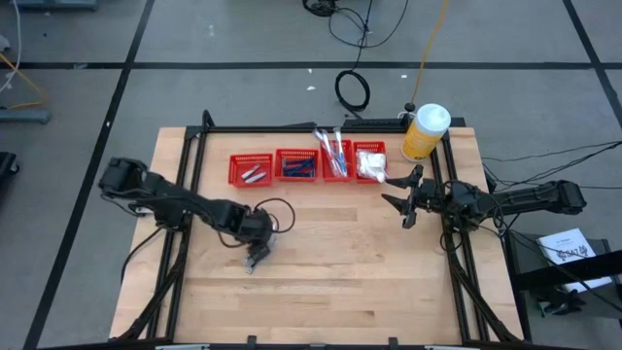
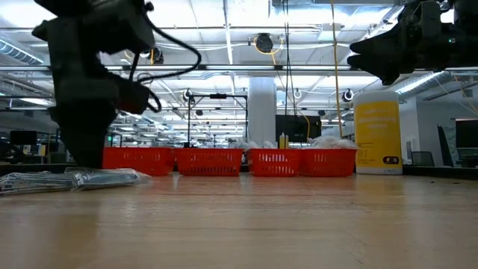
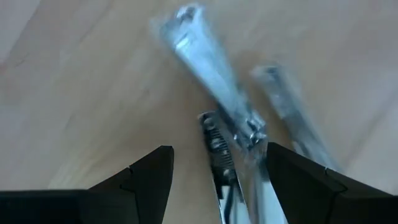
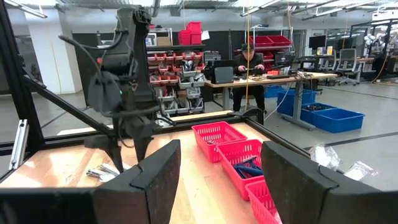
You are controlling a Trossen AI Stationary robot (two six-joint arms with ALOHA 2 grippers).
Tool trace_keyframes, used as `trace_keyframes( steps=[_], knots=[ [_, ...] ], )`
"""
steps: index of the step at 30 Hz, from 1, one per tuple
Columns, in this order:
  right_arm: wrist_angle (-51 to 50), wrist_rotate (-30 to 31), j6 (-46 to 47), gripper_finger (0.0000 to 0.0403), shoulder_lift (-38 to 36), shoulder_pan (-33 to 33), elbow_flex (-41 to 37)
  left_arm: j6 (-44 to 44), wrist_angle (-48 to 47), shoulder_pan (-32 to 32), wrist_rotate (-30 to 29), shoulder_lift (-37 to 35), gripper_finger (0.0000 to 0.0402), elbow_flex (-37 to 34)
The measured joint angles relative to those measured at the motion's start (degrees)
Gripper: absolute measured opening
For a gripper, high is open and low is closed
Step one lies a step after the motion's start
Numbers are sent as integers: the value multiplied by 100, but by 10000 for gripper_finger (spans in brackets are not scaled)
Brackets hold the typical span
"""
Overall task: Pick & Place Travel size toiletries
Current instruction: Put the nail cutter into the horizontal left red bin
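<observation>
Baskets (image 1: 306,165) back – front table (image 1: 340,262) open.

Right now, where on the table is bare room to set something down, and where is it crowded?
Free: the wood between the red baskets and the near edge, right of the left gripper. Crowded: the far edge, with the baskets, the yellow bottle and the right gripper, and around the silvery tubes under the left gripper.

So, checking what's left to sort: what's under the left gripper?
Silvery tubes lie on the table beneath the open left gripper; their lower ends are hidden from view.
</observation>
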Motion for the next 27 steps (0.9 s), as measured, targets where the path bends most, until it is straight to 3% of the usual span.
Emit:
trace_keyframes(
  steps=[14, 20, 27],
  knots=[
    [37, -4, 2, 212, 2, 0, 0, 61, -780, 623, -626, 80, 253, 0],
    [15, -4, -3, 212, 2, 0, 0, 938, -1006, 764, -500, 84, 253, 207],
    [-8, -4, -14, 212, 2, 0, 0, 1750, -1148, 735, -888, 82, 253, 925]
  ],
)
